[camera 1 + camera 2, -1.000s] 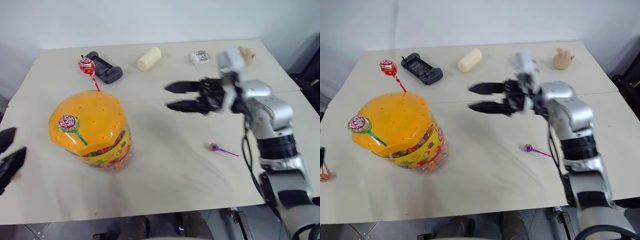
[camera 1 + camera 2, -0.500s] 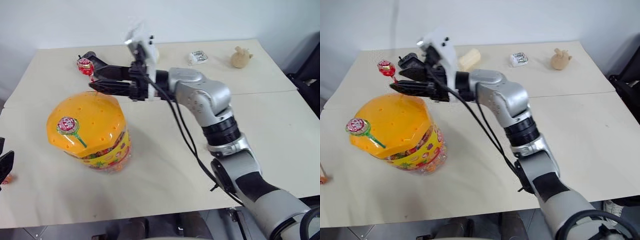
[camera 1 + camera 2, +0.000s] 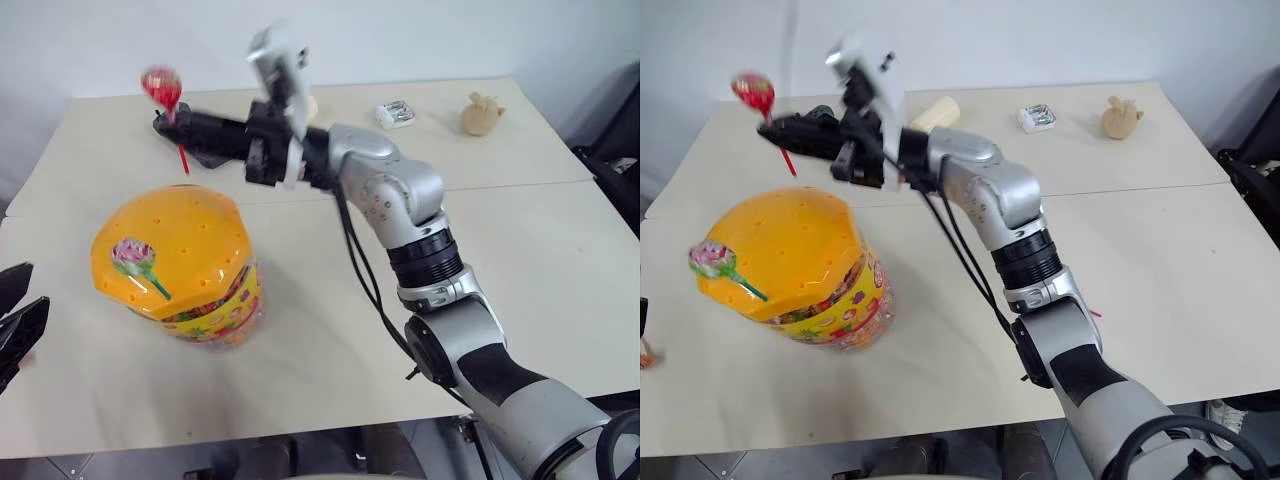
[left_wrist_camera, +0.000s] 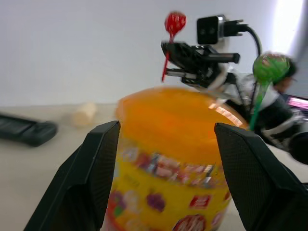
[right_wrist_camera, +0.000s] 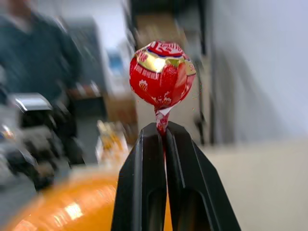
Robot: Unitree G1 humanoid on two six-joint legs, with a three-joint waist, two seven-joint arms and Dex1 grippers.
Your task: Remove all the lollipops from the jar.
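The jar (image 3: pixel 200 300) is a clear tub with an orange holed lid (image 3: pixel 185 225), standing at the table's left front. A lollipop on a green stick (image 3: pixel 135 258) stands in the lid's front; it also appears in the left wrist view (image 4: pixel 267 67). My right gripper (image 3: pixel 172 125) reaches across above and behind the jar, shut on the red stick of a red-wrapped lollipop (image 5: pixel 162 72), which hangs clear above the lid (image 3: pixel 753 92). My left gripper (image 4: pixel 167 126) is open beside the jar at the table's left edge (image 3: pixel 30 288), holding nothing.
A black game controller (image 3: pixel 820 115), a cream cylinder (image 3: pixel 937 112), a small silver packet (image 3: pixel 398 113) and a tan figurine (image 3: pixel 478 112) lie along the far side. A small orange thing (image 3: pixel 645 352) lies at the left edge. A blurred person (image 5: pixel 29 48) is off to the side of the table.
My right gripper swept left to the jar, closed on the red lollipop's stick and lifted it out of the lid. The left gripper stayed open beside the jar.
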